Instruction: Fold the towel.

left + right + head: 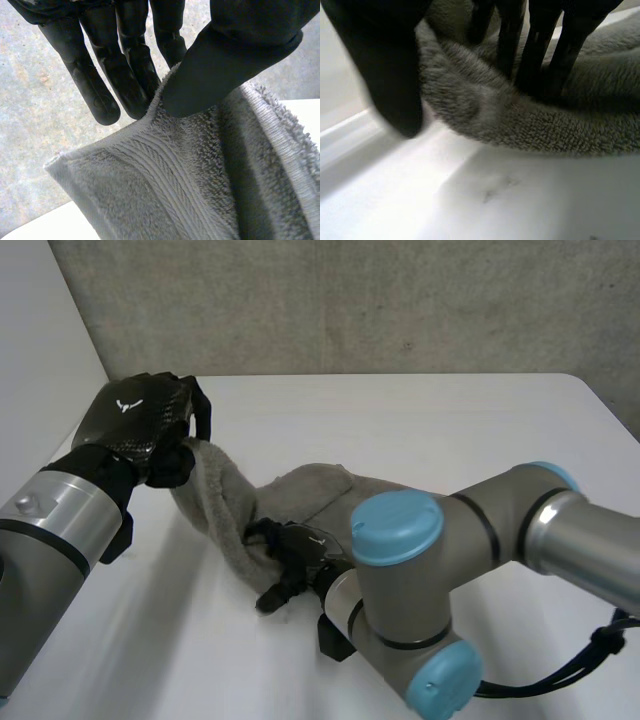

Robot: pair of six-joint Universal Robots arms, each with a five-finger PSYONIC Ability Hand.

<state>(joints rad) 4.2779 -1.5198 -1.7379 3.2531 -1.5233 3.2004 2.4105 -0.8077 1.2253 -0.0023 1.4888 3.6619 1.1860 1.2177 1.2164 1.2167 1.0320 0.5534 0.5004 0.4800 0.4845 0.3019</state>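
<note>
One soft, limp grey towel [225, 510], best held by corners: left corner pinched aloft by left hand [140, 420], near fold clasped by right hand [290, 555].

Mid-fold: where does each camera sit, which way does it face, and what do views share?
Head view: behind and between the arms, looking down at the white table; both arms, left hand and right hand show.
Left wrist view: along the left palm; its fingers and thumb pinch a towel edge.
Right wrist view: along the right hand, low over the table, at the towel.
All share the towel.
</note>
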